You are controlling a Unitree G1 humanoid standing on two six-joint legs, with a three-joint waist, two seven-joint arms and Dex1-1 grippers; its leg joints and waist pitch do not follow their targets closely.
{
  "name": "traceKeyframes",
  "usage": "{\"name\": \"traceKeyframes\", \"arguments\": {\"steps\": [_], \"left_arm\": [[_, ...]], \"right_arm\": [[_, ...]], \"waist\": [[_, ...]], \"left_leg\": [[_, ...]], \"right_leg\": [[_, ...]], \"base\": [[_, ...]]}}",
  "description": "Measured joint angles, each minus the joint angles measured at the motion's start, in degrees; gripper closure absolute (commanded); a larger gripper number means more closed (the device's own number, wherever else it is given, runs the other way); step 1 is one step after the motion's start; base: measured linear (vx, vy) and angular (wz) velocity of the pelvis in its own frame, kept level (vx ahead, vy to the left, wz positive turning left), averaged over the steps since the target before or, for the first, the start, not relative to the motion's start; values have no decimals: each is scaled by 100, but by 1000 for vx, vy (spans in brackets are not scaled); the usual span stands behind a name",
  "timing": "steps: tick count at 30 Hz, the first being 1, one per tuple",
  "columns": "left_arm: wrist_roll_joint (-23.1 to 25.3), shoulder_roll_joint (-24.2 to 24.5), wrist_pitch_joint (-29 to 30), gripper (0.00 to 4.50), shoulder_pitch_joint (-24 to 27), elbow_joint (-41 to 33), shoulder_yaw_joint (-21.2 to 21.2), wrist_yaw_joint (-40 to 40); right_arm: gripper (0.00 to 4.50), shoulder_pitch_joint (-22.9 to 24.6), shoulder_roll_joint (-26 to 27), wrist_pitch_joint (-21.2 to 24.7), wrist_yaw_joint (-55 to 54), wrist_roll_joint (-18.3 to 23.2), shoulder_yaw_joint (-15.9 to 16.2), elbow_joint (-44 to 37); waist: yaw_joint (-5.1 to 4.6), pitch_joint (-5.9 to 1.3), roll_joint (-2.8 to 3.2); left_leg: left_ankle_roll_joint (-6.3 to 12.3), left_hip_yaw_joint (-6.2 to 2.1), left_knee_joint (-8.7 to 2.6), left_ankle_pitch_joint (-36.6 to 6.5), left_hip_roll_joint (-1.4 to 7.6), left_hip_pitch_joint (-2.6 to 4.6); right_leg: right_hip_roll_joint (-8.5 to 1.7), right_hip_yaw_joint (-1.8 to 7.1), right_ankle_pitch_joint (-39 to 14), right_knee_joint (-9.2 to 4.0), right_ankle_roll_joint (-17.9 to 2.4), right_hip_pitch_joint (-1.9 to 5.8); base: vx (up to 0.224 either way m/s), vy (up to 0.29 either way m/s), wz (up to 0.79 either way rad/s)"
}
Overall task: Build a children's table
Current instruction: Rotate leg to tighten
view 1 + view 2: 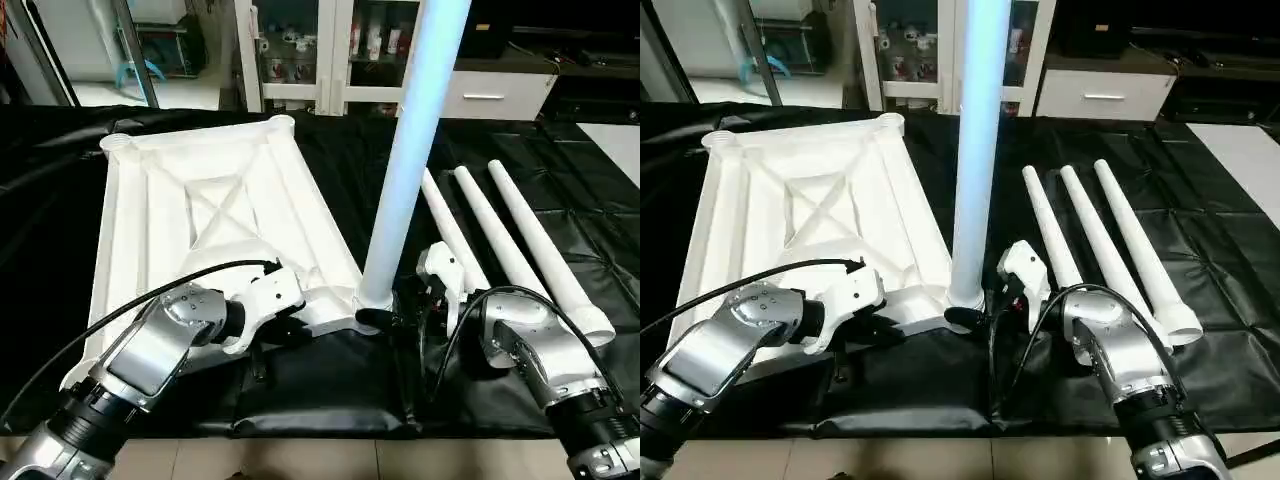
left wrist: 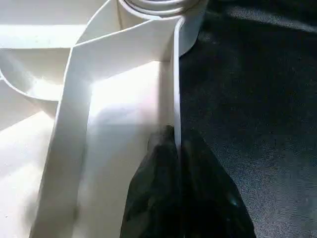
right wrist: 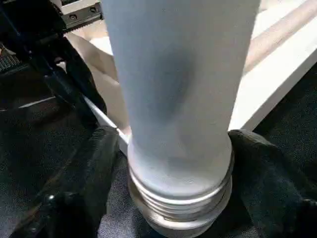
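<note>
Right tool (image 3: 173, 198) clamped on upright white plastic tube leg (image 1: 405, 180) at threaded base, above near-right corner socket of white X-ribbed plastic top (image 1: 215, 200). Left tool (image 2: 176, 148) pinched on top's near rim. Top lies underside-up on black-draped surface (image 1: 330, 385). Risk: tilted leg cross-threads; top shifts if rim grip slips.

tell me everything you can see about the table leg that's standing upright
The upright leg is a long, smooth white plastic tube, tinted bluish by the light. It stands nearly vertical in the near right corner socket of the upside-down table top, its top running out of frame. Its bottom end shows ringed threads not fully seated. The right tool brackets its base, fingers on either side. Three more legs lie apart on the black cloth.
</note>
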Motion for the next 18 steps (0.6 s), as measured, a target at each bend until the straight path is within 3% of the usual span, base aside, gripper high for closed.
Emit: {"name": "traceKeyframes", "arguments": {"steps": [6, 15, 18], "left_arm": [[1, 21, 6, 450, 1, -11, -3, -43], [8, 32, 44, 450, 1, -4, 7, -52], [64, -216, 32, 450, -74, 299, 121, 247]], "right_arm": [[173, -8, -5, -9, 25, -2, -5, 4], [182, -9, 81, -172, -2, -113, -18, 108], [183, -82, 471, -368, -683, -249, -89, 421]], "waist": [[1, 0, 0], [-4, -1, 0], [-48, -1, 0]], "left_leg": [[0, 0, 0, 0, 0, 0], [0, 0, 4, 0, 1, 14], [-5, 0, 3, 3, 0, 46]], "right_leg": [[0, -1, 0, 1, 0, 0], [0, 0, 0, 7, 0, 9], [0, 3, 4, 10, -7, 52]], "base": [[0, 0, 0], [0, 0, 0], [0, 0, 0]]}}
